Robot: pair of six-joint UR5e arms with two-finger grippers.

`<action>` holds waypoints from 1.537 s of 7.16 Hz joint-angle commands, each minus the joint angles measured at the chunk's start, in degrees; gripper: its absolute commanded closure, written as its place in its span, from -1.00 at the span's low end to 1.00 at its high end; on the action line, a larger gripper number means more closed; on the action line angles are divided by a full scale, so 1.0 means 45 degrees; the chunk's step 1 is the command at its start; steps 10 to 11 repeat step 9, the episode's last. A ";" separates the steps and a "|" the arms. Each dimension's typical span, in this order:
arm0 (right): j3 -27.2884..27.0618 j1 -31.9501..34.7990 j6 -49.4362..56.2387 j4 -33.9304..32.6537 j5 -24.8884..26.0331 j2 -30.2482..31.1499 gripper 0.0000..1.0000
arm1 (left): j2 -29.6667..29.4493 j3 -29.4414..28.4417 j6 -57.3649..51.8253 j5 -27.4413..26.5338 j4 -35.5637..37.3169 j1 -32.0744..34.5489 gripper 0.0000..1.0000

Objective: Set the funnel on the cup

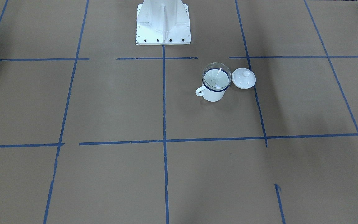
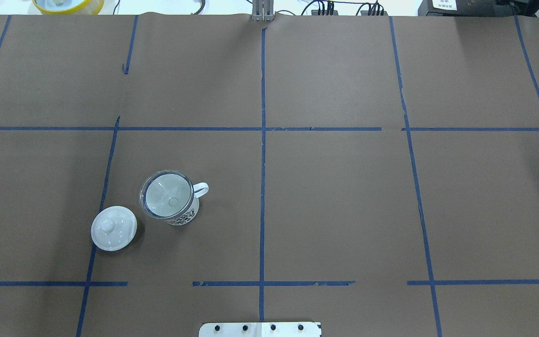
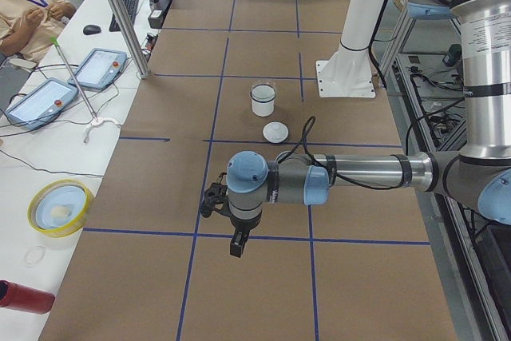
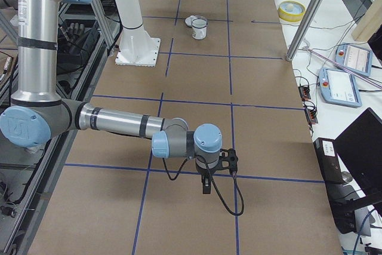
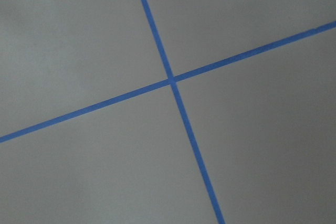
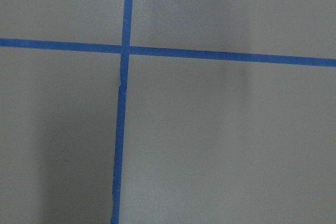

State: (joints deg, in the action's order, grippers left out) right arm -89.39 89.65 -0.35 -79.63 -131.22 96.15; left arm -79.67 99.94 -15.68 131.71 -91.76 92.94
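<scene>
Two things stand close together on the left half of the table (image 2: 344,210) in the overhead view. First from the left is the lid (image 2: 114,228). It lies flat with its knob up, just beside the cup (image 2: 184,217) but not touching it. I judge it is put aside so that the mouth of the cup is free.

Next comes the cup, upright, with its handle (image 2: 200,189) pointing to the right. The funnel (image 2: 166,195) sits on it. The clear bowl rests on the dark rim and the stem hangs down inside, so the rim carries the funnel and the stem keeps it from sliding off. It seems stable, and by this I judge the task is done.

Both arms are well apart from the cup, well above bare table near the two ends, probably to leave the result open to the cameras. The left gripper (image 3: 237,247) and the right gripper (image 4: 206,188) each show only in a side view, pointing down, with nothing visible in them. Whether their fingers are spread or pressed together, I cannot tell. Each wrist view shows only brown paper and crossing blue tape (image 5: 170,81).
</scene>
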 commanded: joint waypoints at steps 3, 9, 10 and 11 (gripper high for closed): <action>0.0000 0.0000 0.0000 0.0000 0.0000 0.0000 -1.00 | -0.0009 -0.0042 -0.0051 0.0009 0.0236 0.0011 -1.00; 0.0000 0.0000 0.0000 0.0000 0.0000 0.0000 -1.00 | 0.0049 0.0541 -0.0090 0.0009 0.0235 0.0049 -1.00; 0.0000 0.0000 0.0000 0.0000 0.0000 0.0000 -1.00 | 0.0049 0.0541 -0.0090 0.0009 0.0235 0.0049 -1.00; 0.0000 0.0000 0.0000 0.0000 0.0000 0.0000 -1.00 | 0.0049 0.0541 -0.0090 0.0009 0.0235 0.0049 -1.00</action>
